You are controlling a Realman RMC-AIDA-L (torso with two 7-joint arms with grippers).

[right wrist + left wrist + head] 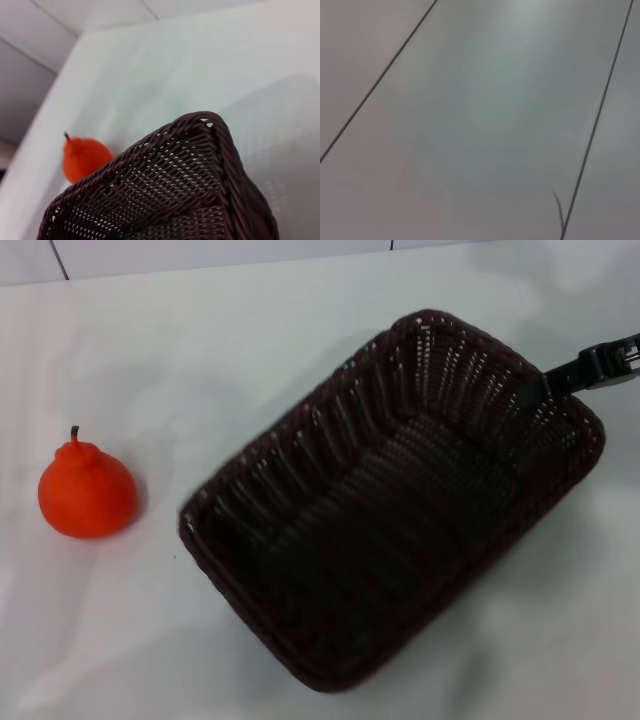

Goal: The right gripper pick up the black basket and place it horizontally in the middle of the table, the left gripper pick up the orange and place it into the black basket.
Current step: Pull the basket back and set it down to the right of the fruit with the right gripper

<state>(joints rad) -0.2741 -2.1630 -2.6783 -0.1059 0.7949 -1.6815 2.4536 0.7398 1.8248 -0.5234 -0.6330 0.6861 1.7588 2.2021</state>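
The black basket [300, 440] lies diagonally on the white table [200, 340], right of the middle, and it is empty. My right gripper [537, 388] reaches in from the far right and is shut on the basket's far right rim, with one dark finger inside the wall. The right wrist view shows a basket corner [220, 135] close up. The orange [87, 492] pear stands upright on the table at the left, apart from the basket, and also shows in the right wrist view [82, 157]. My left gripper is out of view.
The table's far edge runs along the top of the head view, with pale tiles [30, 260] beyond it. The left wrist view shows only pale grey tiles [485, 125] with dark seams.
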